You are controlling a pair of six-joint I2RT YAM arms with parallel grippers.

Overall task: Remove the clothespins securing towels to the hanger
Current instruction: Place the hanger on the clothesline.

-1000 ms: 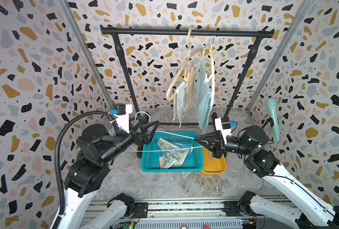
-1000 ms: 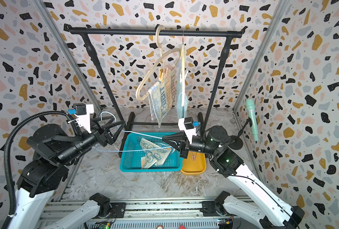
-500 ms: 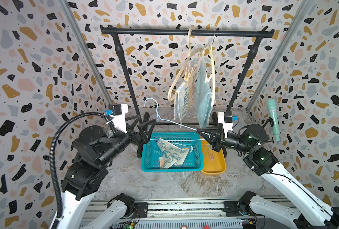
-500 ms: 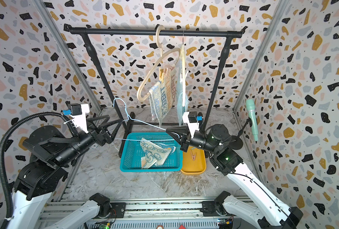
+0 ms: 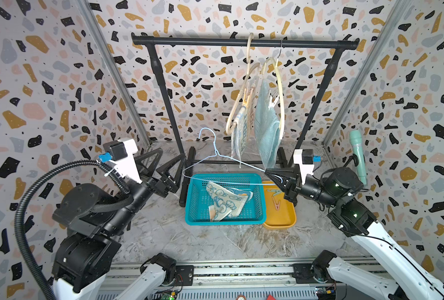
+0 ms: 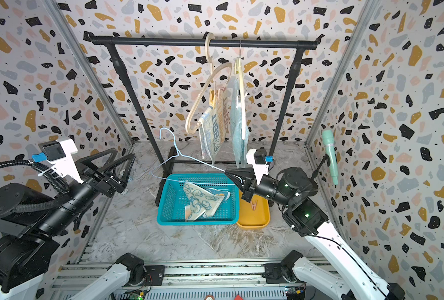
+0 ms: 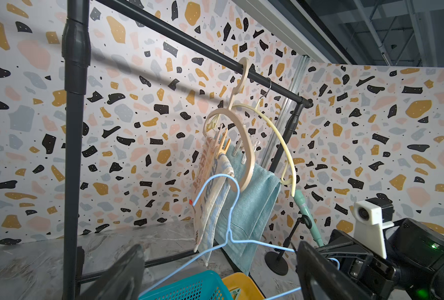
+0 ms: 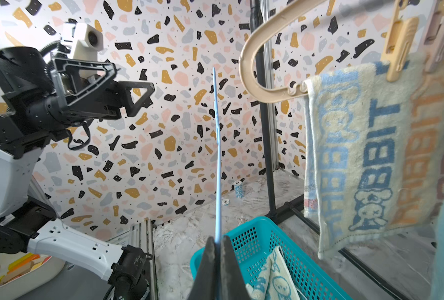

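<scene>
My right gripper (image 5: 267, 172) is shut on one end of a bare light-blue wire hanger (image 5: 217, 155), which stands hook up over the basket; the wire (image 8: 217, 155) runs out of the shut jaws. To the left of it, my left gripper (image 5: 172, 155) is open, holds nothing and is clear of the wire. On the rack, a beige hanger (image 8: 257, 85) carries the "RABBIT" towel (image 5: 241, 130), pinned by an orange clothespin (image 8: 397, 49) and a pink one (image 8: 439, 39). Beside it the light-blue towel (image 5: 266, 130) hangs under white clothespins (image 5: 273, 101). The cream cartoon towel (image 5: 224, 201) lies in the basket.
The black rack (image 5: 241, 42) stands behind a teal basket (image 5: 197, 220) and a yellow tray (image 5: 280, 220) with loose clothespins (image 5: 275, 204). A mint microphone (image 5: 357, 153) on a stand is at the right wall. Poker chips (image 8: 237, 188) sit on the floor near the rack's foot.
The blue hanger has swung from lying flat between both grippers to standing hook up in the right gripper. The left gripper has drawn back left, away from it.
</scene>
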